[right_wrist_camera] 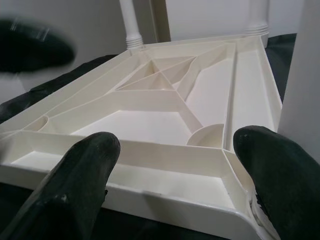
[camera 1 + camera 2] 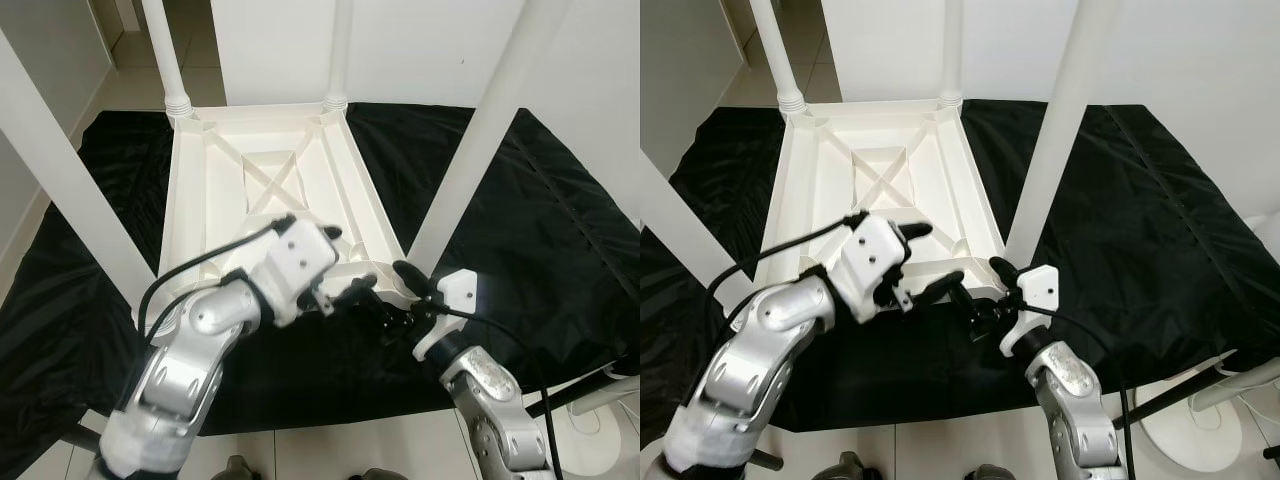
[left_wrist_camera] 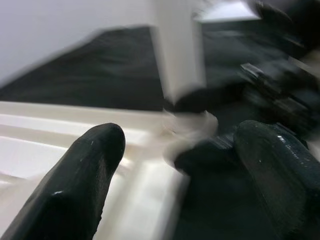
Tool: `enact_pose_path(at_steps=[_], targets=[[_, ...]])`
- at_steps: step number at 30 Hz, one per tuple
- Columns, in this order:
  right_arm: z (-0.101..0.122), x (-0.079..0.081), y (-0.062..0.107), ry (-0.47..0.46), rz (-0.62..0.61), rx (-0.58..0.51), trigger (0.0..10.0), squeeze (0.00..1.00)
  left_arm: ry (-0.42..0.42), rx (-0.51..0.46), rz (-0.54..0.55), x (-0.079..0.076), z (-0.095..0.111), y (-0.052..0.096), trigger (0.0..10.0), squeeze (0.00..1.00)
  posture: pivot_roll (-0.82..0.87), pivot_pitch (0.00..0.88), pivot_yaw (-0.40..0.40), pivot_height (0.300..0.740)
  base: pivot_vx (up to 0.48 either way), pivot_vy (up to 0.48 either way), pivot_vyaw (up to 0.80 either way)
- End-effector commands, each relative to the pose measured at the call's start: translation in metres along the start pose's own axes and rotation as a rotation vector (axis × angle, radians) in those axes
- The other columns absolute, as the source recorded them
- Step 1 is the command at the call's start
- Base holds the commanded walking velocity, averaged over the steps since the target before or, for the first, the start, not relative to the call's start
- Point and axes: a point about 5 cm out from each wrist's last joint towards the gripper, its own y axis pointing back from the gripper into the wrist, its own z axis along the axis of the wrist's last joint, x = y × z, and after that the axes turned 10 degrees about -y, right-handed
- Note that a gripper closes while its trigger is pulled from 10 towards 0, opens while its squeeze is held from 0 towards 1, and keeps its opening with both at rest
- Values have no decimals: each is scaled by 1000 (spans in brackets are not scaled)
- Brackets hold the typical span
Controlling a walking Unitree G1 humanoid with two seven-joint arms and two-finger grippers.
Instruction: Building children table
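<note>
White table [image 2: 255, 190] (ribbed underside up) lies inverted, legs raised.

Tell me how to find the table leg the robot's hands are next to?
Find the white table lying upside down on the black sheet, its four legs pointing up. The leg at the near right corner rises right beside the left gripper and right gripper; the other legs stand away from both.
</note>
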Motion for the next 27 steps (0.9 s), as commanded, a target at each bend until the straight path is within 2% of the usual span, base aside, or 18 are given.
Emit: enact_pose_path(at_steps=[1,5,7,9,12,13,15,18,22,27], targets=[[4,-9,1,-1,-28,-21,10000,0,12,-7,-69,-7,2,1,10000,0,-79,7,3,740,0,0,0],[7,-15,2,-2,-47,-28,10000,0,22,16,-113,-13,-2,6,10000,0,-75,10,1,740,0,0,0],[13,-29,7,20,-112,-52,10000,0,42,68,-171,-21,-10,17,10000,0,-71,15,0,740,0,0,0],[13,-29,7,20,-112,-52,10000,0,42,68,-171,-21,-10,17,10000,0,-71,15,0,740,0,0,0],[17,-43,10,40,-184,-82,10000,0,51,94,-178,-24,-13,22,10000,0,-69,20,2,740,0,0,0],[17,-43,10,40,-184,-82,10000,0,51,94,-178,-24,-13,22,10000,0,-69,20,2,740,0,0,0],[22,-56,13,56,-254,-111,10000,0,71,97,-186,-25,-13,29,10000,0,-69,24,6,740,0,0,0],[24,-60,14,58,-274,-120,10000,0,75,98,-188,-25,-12,32,10000,0,-69,24,6,740,0,0,0],[29,-80,21,87,-364,-138,10000,0,81,114,-163,-19,-14,42,10000,0,-60,29,8,740,0,0,0],[31,-95,26,125,-443,-145,10000,0,123,57,-95,-9,-3,40,10000,0,-60,33,6,740,0,0,0]])
